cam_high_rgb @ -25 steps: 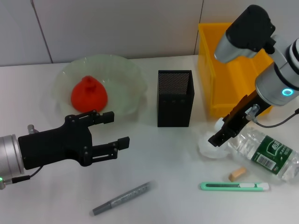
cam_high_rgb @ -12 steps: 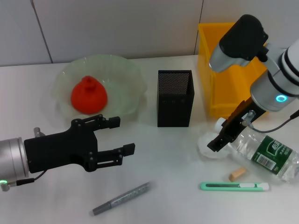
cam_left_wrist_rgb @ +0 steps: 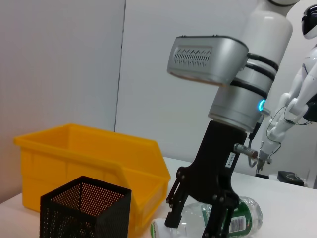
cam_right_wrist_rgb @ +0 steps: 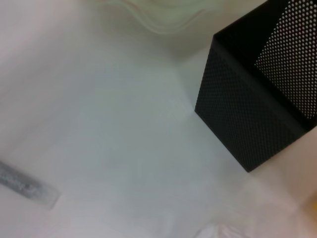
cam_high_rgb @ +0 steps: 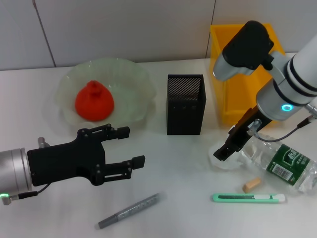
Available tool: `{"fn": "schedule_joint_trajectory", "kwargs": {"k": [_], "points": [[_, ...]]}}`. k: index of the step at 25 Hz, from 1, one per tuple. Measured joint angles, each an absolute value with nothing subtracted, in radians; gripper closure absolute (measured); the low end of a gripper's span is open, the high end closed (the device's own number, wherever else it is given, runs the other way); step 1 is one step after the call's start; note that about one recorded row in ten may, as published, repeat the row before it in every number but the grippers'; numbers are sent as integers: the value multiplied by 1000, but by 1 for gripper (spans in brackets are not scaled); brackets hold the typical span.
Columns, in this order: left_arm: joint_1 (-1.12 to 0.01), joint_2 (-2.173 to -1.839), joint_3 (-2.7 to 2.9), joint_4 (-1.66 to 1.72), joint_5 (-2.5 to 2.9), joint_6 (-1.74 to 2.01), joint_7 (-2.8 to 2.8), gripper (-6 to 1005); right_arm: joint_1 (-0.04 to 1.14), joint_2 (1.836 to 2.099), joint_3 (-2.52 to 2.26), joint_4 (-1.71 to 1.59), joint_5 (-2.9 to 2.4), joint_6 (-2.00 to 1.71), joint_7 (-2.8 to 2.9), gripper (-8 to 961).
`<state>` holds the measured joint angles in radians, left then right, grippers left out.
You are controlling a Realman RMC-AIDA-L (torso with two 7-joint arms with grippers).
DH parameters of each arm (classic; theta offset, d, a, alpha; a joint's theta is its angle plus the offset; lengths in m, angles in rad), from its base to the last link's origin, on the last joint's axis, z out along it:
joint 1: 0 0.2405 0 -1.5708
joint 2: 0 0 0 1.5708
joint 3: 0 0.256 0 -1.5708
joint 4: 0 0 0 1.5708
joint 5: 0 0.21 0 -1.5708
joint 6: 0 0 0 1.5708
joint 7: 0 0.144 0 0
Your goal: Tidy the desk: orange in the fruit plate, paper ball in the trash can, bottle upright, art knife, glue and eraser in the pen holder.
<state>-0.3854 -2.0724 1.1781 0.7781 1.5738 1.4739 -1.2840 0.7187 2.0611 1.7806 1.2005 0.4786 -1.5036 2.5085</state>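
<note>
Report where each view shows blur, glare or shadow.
Head view: evenly lit; the pen holder and left gripper cast soft shadows on the table; the marker looks slightly soft. Left wrist view: sharp on the right gripper, with a bright sheen on the silver arm housing. Right wrist view: soft overall, the marker's end blurred.

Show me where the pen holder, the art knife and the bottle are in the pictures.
pen holder [cam_high_rgb: 185,106]: head view, on its front mesh wall.
art knife [cam_high_rgb: 249,198]: head view, on its green handle.
bottle [cam_high_rgb: 282,164]: head view, on its green label.
</note>
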Motion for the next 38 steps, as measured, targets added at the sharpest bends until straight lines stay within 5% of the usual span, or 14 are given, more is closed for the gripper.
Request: {"fn": "schedule_joint_trajectory", "kwargs": {"k": [38], "points": [[-373,-2074,1184,768,1558,1479,-1273,208,729,2075,1741,1121,487,-1492,2548,342]]}}
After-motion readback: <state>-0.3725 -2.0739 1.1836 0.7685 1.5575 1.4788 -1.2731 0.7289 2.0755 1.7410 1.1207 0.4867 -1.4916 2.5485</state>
